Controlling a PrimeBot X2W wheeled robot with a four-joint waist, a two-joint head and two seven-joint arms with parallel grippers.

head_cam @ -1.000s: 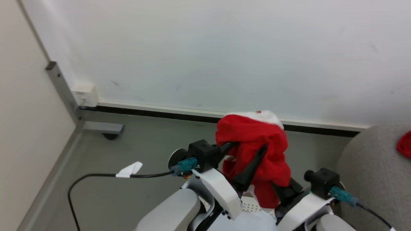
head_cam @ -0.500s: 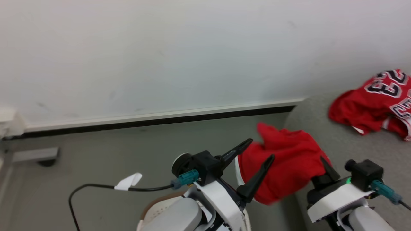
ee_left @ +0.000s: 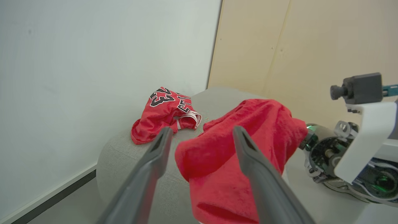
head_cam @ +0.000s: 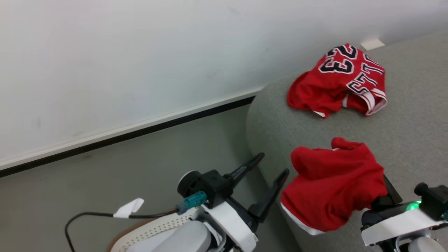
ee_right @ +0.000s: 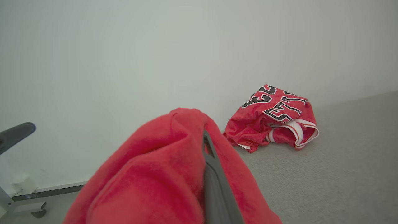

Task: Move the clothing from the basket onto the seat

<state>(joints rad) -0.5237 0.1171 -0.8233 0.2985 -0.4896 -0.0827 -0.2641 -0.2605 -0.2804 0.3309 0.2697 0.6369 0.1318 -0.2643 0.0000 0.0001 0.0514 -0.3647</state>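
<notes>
Clothing in hand: a plain red garment [head_cam: 332, 185] is bunched over my right gripper [head_cam: 386, 191]. It drapes across the fingers and hangs below them, with white hem trim along its lowest edge.
Right gripper: clamped on that cloth, as far as I can read it (one dark finger [ee_right: 214, 186] runs up along a fold in the right wrist view, and the other is buried under fabric).
Left gripper [head_cam: 273, 163]: fingers spread apart with nothing between them. It sits just to the left of the right gripper, close beside the red garment, and the head view shows a gap between them.
Other clothing: a numbered garment [head_cam: 337, 78], crumpled, with black-and-white numerals facing up and striped edging showing. It lies well ahead of the right gripper's fingertips, apart from the piece I hold.
Seat [head_cam: 413, 133]: grey woven fabric, under and ahead of the right gripper. The numbered garment rests on it near the wall. The red garment hangs over the rounded corner nearest the left gripper; I cannot tell whether its hem touches the fabric.
Basket [head_cam: 154, 229]: cream, perforated, with a brown rim. It sits behind and below the left gripper, mostly hidden by that arm, so I cannot see what is in it.
Surroundings: a pale wall [head_cam: 140, 52] stands beyond both sets of fingertips, and grey floor [head_cam: 157, 157] lies ahead of the left gripper. A black cable [head_cam: 87, 214] with a white tag trails off to that gripper's left.
</notes>
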